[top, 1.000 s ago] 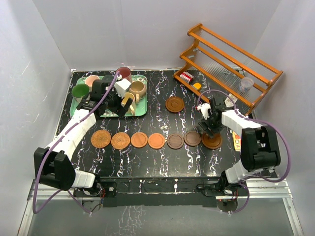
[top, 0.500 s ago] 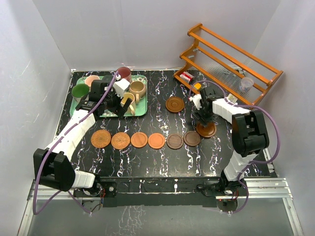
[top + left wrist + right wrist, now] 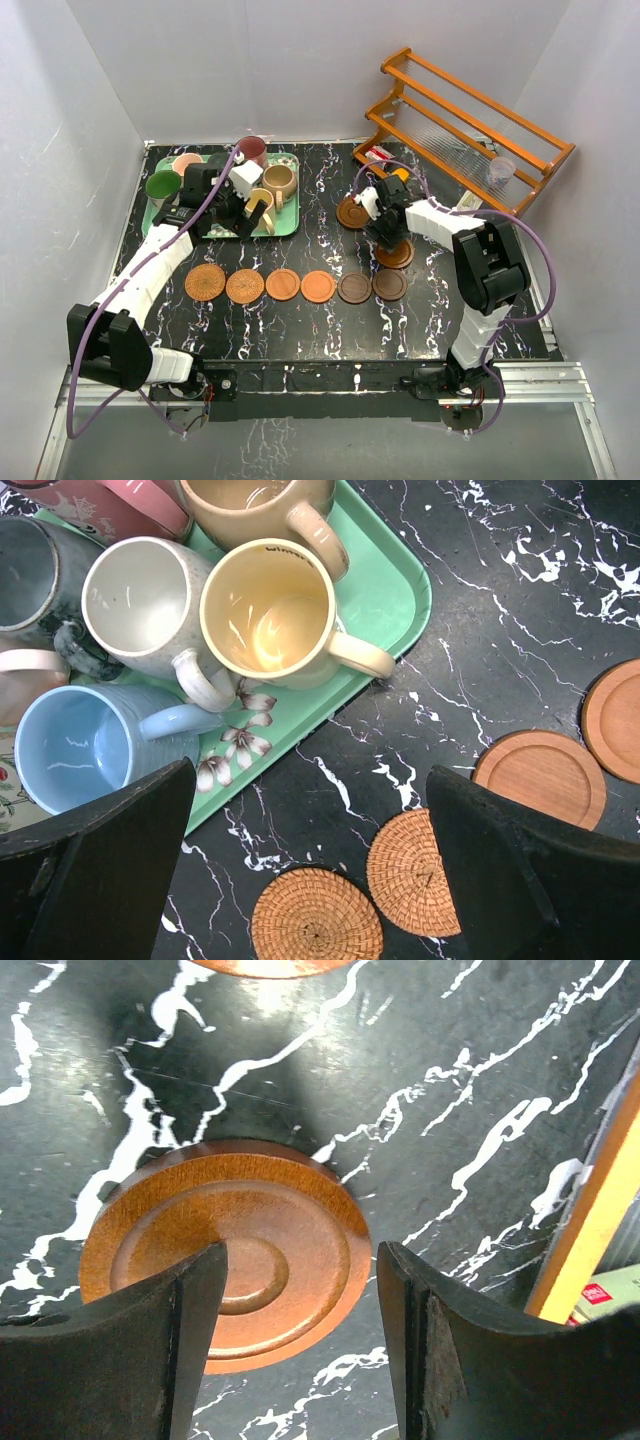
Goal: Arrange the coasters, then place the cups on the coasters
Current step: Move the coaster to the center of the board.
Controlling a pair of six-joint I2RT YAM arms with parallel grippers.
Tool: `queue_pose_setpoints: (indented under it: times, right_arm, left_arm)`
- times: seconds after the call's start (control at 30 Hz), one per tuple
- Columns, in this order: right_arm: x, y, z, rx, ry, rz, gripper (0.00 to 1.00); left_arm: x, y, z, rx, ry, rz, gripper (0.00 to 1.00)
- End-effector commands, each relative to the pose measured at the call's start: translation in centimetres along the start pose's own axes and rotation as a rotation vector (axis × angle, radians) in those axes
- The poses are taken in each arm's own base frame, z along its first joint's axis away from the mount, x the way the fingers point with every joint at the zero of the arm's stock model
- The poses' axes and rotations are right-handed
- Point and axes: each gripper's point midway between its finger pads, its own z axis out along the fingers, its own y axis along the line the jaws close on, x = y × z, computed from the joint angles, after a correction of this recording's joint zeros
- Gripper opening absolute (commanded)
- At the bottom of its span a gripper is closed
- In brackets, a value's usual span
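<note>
The right jaws stand apart over a dark brown coaster (image 3: 260, 1250) that lies flat on the surface (image 3: 420, 1080), well to the right of the tray (image 3: 287, 222). In the right wrist view one jaw overlaps the left part of the disc and the other stands just off its right rim. The disc is wider than the gap and is not clamped across. Whether either jaw touches it cannot be told. This coaster is round, glossy reddish-brown wood, with a raised rim and a ringed groove around a small central dimple. The surface is black with white marble-like veins.

A second ringed coaster (image 3: 354, 212) lies just right of the tray, apart from the first. On the near side of the tray a row runs off to the right: two woven coasters (image 3: 315, 930), two smooth orange-tan coasters (image 3: 540, 780), then two dark wooden coasters (image 3: 355, 288).

The left jaws are spread wide and hold nothing, hanging above the tray's near right corner. The tray is smooth mint green with a rounded rim and a flower print. Glossy ceramic mugs with loop handles stand close-packed on it. A yellow-cream mug (image 3: 265, 615) is nearest that corner, with a white mug (image 3: 140, 600), a light blue mug (image 3: 70, 750), a tan mug (image 3: 250, 495) and a grey mug (image 3: 25, 575) around it.
</note>
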Motion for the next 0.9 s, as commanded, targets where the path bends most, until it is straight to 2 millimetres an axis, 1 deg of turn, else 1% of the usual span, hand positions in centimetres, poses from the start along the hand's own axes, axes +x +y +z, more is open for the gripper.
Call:
queue_pose_setpoints:
  times: [0.0, 0.07, 0.17, 0.27, 0.43, 0.5, 0.6, 0.87]
  right_arm:
    - [1.0, 5.5, 0.8, -0.173, 0.009, 0.012, 0.61]
    - [1.4, 6.7, 0.5, -0.198, 0.014, -0.001, 0.60]
    - [2.2, 7.5, 0.1, -0.201, 0.030, -0.009, 0.60]
    - [3.0, 8.1, -0.4, -0.215, 0.039, -0.007, 0.59]
    - [4.5, 8.3, -1.0, -0.203, 0.059, -0.006, 0.59]
    - [4.5, 8.2, -1.6, -0.196, 0.047, -0.004, 0.59]
    - [4.4, 7.7, -1.6, -0.165, 0.040, 0.000, 0.59]
    - [3.5, 4.7, 0.5, -0.037, 0.080, 0.042, 0.57]
  left_arm:
    - [-0.6, 0.1, -1.0, -0.007, -0.039, 0.013, 0.99]
    - [-0.7, 0.1, -1.0, -0.006, -0.041, 0.013, 0.99]
    - [-0.7, 0.1, -1.1, -0.007, -0.044, 0.014, 0.99]
    - [-0.7, 0.2, -1.2, -0.010, -0.043, 0.013, 0.99]
    - [-0.8, 0.2, -1.4, -0.012, -0.048, 0.011, 0.99]
    - [-0.8, 0.2, -1.4, -0.013, -0.048, 0.011, 0.99]
    - [-0.8, 0.3, -1.5, -0.014, -0.050, 0.009, 0.99]
    - [-0.7, 0.4, -1.5, -0.015, -0.051, 0.006, 0.99]
